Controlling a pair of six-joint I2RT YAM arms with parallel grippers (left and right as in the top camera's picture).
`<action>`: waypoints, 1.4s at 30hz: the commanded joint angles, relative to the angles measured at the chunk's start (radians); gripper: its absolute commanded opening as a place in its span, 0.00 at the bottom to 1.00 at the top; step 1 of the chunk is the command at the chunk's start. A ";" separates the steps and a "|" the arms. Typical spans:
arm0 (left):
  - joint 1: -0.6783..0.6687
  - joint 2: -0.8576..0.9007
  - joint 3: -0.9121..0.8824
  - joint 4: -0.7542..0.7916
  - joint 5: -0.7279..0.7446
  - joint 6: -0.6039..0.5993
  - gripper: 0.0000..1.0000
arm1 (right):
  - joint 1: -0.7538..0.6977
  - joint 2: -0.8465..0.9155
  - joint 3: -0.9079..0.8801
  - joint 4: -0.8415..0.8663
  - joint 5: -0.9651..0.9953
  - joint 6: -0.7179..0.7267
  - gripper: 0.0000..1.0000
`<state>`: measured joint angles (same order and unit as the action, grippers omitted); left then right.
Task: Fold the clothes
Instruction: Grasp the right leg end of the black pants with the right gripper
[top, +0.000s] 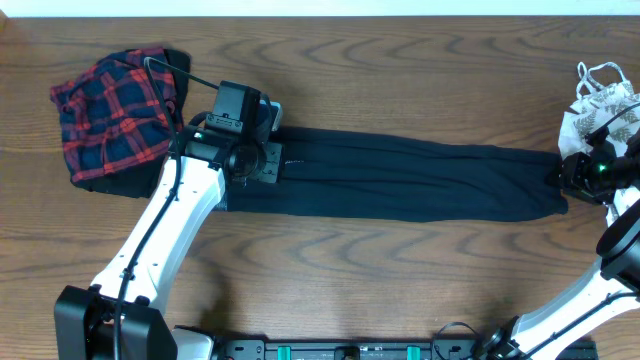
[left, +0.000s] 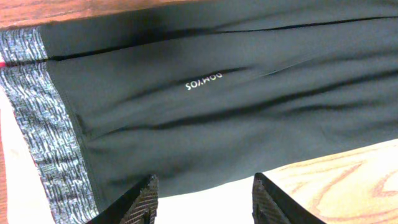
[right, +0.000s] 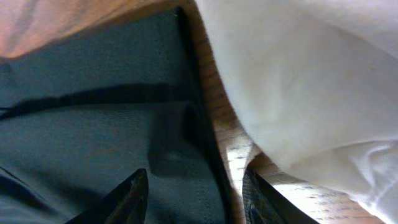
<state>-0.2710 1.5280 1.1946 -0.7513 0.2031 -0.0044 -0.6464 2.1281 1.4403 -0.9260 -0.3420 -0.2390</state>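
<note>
black leggings (top: 400, 172) lie flat mid-frame, waistband toward 9 o'clock, hems toward 3; left gripper (left: 202, 202) half open over waistband end, right gripper (right: 194, 199) half open astride hem edge, neither gripping cloth.

Your brown wood-grain desk (top: 400, 80) carries soft garments: long black leggings (top: 420, 175) stretched flat across its middle from left to right, a crumpled red-navy plaid piece (top: 110, 120) near the far left corner, and a white leaf-print top (top: 600, 105) bunched at the right edge.

Claw (left: 204, 182) parted above black leggings (left: 217, 112), grey waistband (left: 37, 124) left.
</note>
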 joint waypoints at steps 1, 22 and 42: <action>-0.001 -0.006 0.007 0.000 -0.005 -0.015 0.49 | 0.019 0.223 -0.116 0.006 0.032 -0.002 0.52; -0.001 -0.006 0.007 0.000 -0.005 -0.015 0.49 | 0.017 0.223 -0.140 0.044 -0.006 -0.016 0.01; -0.001 -0.006 0.007 0.000 -0.005 -0.015 0.49 | -0.021 -0.158 -0.112 0.090 0.209 0.181 0.01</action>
<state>-0.2710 1.5280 1.1946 -0.7513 0.2031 -0.0044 -0.6510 2.0438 1.3369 -0.8467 -0.3416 -0.1093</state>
